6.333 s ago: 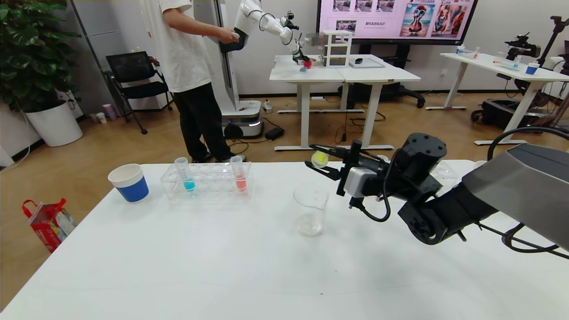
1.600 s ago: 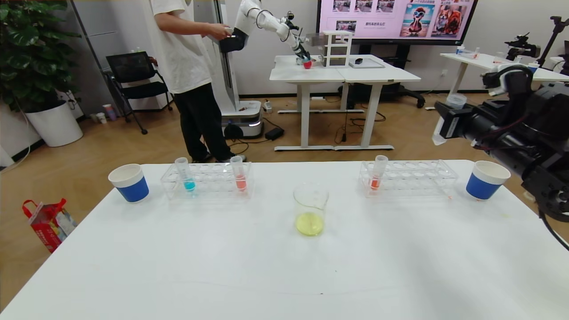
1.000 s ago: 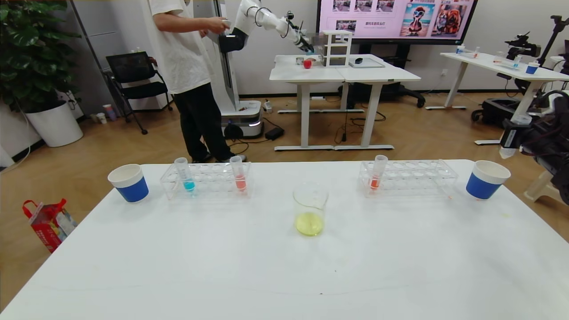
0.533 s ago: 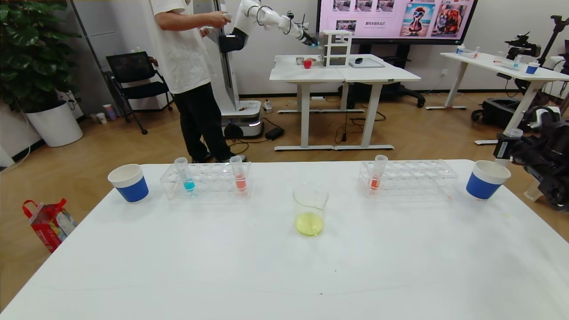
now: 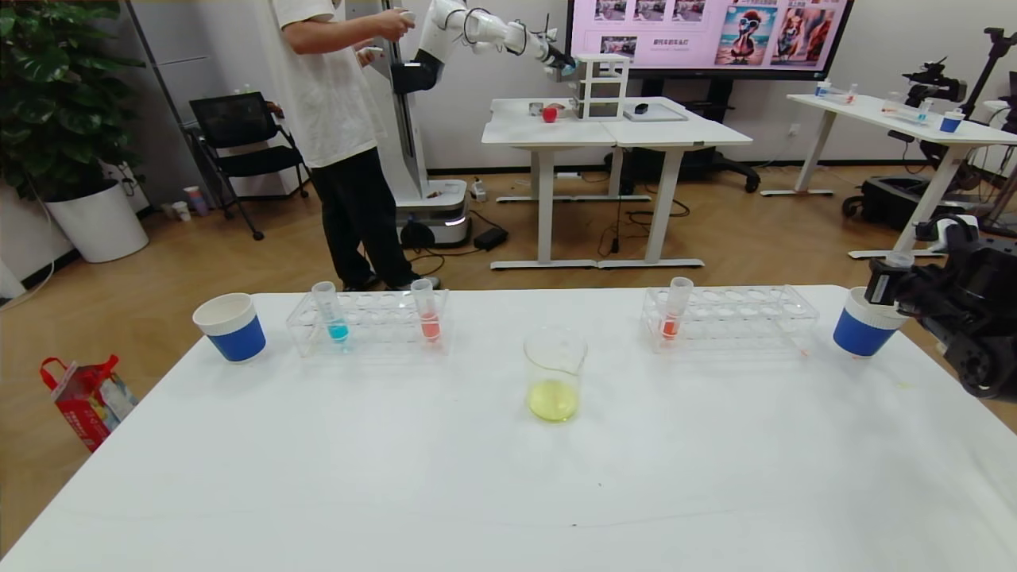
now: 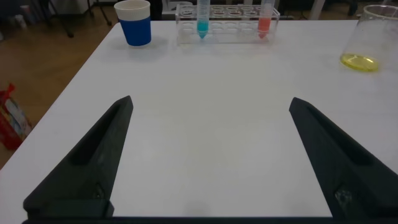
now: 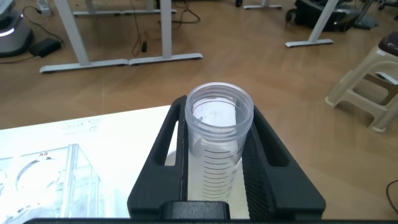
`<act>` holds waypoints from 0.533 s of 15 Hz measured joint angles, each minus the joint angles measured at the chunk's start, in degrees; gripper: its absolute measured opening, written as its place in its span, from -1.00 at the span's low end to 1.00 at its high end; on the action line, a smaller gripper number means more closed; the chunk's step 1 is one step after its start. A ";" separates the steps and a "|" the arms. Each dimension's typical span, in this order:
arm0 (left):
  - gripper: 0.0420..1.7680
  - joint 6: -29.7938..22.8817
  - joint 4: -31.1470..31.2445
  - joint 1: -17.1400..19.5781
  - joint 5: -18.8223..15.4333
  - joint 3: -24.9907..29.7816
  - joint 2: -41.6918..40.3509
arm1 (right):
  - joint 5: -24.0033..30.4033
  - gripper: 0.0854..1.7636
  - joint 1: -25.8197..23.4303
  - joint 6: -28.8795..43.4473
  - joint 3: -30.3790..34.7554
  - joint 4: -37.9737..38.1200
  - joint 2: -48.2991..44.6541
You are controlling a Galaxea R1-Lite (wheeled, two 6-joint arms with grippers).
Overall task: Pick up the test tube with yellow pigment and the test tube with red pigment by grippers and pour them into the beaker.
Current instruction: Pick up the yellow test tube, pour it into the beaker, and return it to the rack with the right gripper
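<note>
The beaker (image 5: 554,373) stands at the table's middle with yellow liquid in its bottom; it also shows in the left wrist view (image 6: 367,37). My right gripper (image 5: 886,286) is shut on the now empty yellow-pigment test tube (image 7: 219,137), held upright just above the right blue cup (image 5: 862,330). The test tube with red pigment (image 5: 427,311) stands in the left rack (image 5: 369,322) and shows in the left wrist view (image 6: 265,15). My left gripper (image 6: 211,102) is open and empty, low over the table's near left, out of the head view.
A blue-liquid tube (image 5: 330,310) shares the left rack. An orange-red tube (image 5: 674,314) stands in the right rack (image 5: 731,318). A second blue cup (image 5: 230,326) is at the far left. A person and another robot are beyond the table.
My right gripper has come down and well to the right with the empty tube, from above the beaker to just over the right blue cup. Beaker now holds yellow liquid; racks unchanged.
</note>
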 joint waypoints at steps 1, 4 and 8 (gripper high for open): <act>0.98 0.00 0.00 0.00 0.00 0.00 0.00 | 0.00 -0.50 0.11 -0.02 0.55 -0.99 0.26; 0.98 0.00 0.02 0.00 0.02 0.00 0.00 | 0.00 -0.50 0.45 0.06 1.55 -1.43 0.48; 0.98 -0.02 0.02 0.00 0.02 0.00 0.00 | -0.13 0.15 0.63 0.09 1.85 -2.58 0.56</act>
